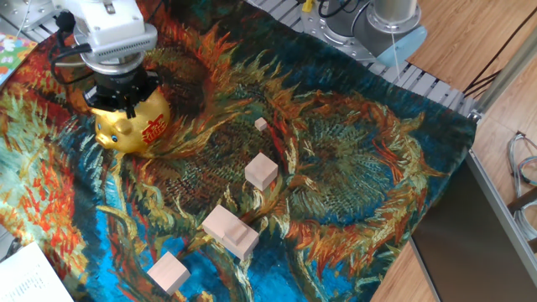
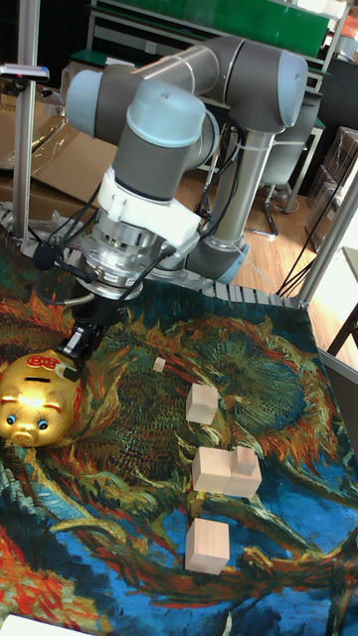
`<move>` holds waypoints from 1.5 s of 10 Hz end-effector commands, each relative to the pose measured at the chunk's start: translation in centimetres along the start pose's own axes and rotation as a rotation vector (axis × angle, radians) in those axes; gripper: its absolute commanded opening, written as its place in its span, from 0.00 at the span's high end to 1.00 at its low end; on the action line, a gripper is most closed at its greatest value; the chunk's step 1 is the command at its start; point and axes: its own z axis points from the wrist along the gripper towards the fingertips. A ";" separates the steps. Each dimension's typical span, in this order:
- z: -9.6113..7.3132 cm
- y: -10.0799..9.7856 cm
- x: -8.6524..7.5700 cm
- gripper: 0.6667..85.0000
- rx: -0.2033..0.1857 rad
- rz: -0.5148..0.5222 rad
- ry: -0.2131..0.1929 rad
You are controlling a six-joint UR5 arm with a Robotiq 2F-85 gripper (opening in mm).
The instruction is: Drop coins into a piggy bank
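The piggy bank (image 1: 138, 127), a shiny gold pig with red marks on its side, stands on the patterned cloth at the left. In the tall fixed view the piggy bank (image 2: 36, 399) shows its dark slot on top. My gripper (image 1: 122, 102) hangs just above the pig's back. In the tall fixed view the gripper (image 2: 72, 356) points down at the pig's rear, a little right of the slot. Its dark fingers look pressed together. A coin shows between them, but none on the cloth.
Pale wooden blocks lie right of the pig: a tiny one (image 1: 261, 124), a cube (image 1: 262, 171), a joined pair (image 1: 229, 230) and a front cube (image 1: 169, 273). The cloth's right edge meets a metal frame (image 1: 491, 197). Papers lie at the front left (image 1: 25, 273).
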 end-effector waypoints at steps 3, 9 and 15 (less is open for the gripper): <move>-0.1 -1.0 -0.6 0.99 0.037 -0.027 -0.051; 0.3 -0.9 1.4 0.99 0.045 -0.146 -0.041; 0.7 -0.1 1.7 0.99 0.032 -0.168 -0.067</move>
